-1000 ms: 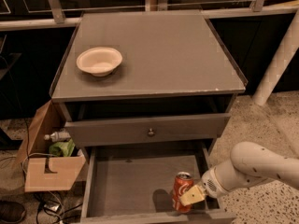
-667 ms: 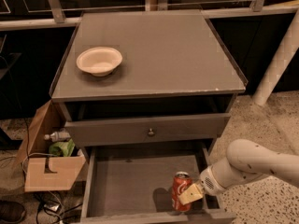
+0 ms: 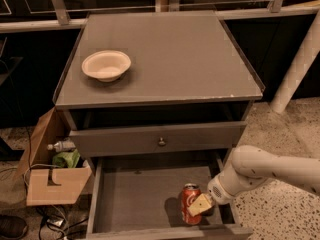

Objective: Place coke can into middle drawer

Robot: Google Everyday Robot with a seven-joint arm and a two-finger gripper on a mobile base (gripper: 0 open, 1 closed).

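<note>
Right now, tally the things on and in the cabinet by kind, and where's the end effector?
Cans: 1, the coke can, in the middle drawer
Bowls: 1, the bowl, on the cabinet top
Total: 2
End effector: beside the can, in the drawer

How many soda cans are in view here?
1: the small red soda can stands in the wide dark-grey open drawer, near its front right, the pincer at its right side. The brown cardboard box could hide more.

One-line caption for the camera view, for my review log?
Pincer at the upright coke can in the open middle drawer, near its front edge; bowl on the cabinet top.
</note>
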